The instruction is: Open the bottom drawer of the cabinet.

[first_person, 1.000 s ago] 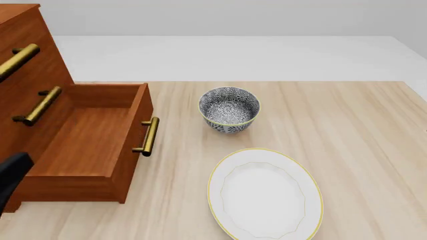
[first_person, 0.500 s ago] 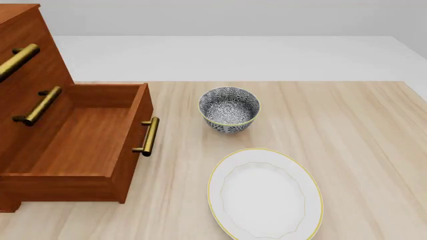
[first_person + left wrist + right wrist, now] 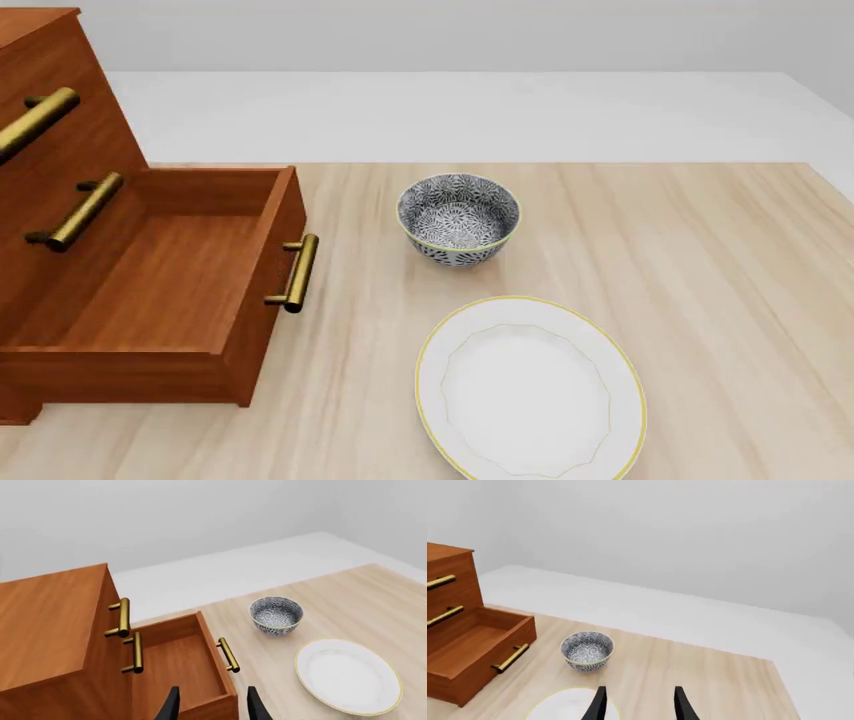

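Note:
The reddish-brown cabinet [image 3: 54, 120] stands at the table's left. Its bottom drawer [image 3: 174, 290] is pulled far out and shows an empty inside; its brass bar handle [image 3: 296, 273] faces right. The two upper drawers stay shut, with handles at the upper one [image 3: 34, 118] and the middle one [image 3: 80, 212]. The cabinet also shows in the left wrist view [image 3: 53, 625] and the right wrist view [image 3: 450, 590]. My left gripper [image 3: 209, 707] is open and empty, held high above the open drawer [image 3: 180, 665]. My right gripper [image 3: 636, 705] is open and empty above the bare table right of the plate. Neither gripper shows in the front view.
A blue-patterned bowl [image 3: 458, 219] stands right of the drawer handle. A white oval plate with a yellow rim [image 3: 530, 387] lies in front of it. The wooden table [image 3: 694, 260] ends at the far edge against a white floor.
A dark part of the left arm at the front view's lower left edge one second ago has left that view. The drawer, bowl and plate have not moved.

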### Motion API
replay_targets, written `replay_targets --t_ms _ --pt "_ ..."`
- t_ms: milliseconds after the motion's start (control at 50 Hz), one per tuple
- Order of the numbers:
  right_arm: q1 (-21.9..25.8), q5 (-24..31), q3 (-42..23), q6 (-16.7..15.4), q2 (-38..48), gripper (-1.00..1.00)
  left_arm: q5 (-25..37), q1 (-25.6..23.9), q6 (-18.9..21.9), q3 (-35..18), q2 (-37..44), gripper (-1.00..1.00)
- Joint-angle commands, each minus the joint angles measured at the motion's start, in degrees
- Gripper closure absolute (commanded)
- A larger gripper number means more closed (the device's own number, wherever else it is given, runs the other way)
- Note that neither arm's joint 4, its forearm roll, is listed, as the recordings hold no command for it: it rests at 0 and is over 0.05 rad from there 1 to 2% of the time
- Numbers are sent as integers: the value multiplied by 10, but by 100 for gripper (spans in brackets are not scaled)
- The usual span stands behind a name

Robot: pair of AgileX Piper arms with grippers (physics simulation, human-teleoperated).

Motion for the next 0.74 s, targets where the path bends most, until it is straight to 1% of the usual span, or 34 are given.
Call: replay_targets --t_ms 20,140,200,220,280,320,400,580,600,640,680,740 --pt "14 90 -58 -15 0 -100 52 1 3 -40 0 -100" --pt "13 118 -77 -20 0 -100 92 1 0 -76 0 -100" --pt "10 138 -89 -22 0 -100 116 1 3 -95 0 -100" --pt "8 143 -90 -22 0 -100 125 0 9 -100 0 -100" --pt "7 146 -85 -20 0 -100 143 5 7 -119 0 -100" --pt "8 141 -75 -21 0 -100 153 8 6 -128 0 -100" --pt "23 122 -40 -13 0 -100 189 7 5 -154 0 -100" --pt "41 55 58 7 0 -100 193 13 3 -153 0 -100" --pt "42 51 65 10 0 -100 193 11 -1 -150 0 -100" --pt "47 49 72 10 0 -100 193 11 5 -147 0 -100" --pt "45 46 79 17 0 -100 193 9 7 -141 0 -100" --pt "51 33 103 25 0 -100 193 3 6 -134 0 -100"
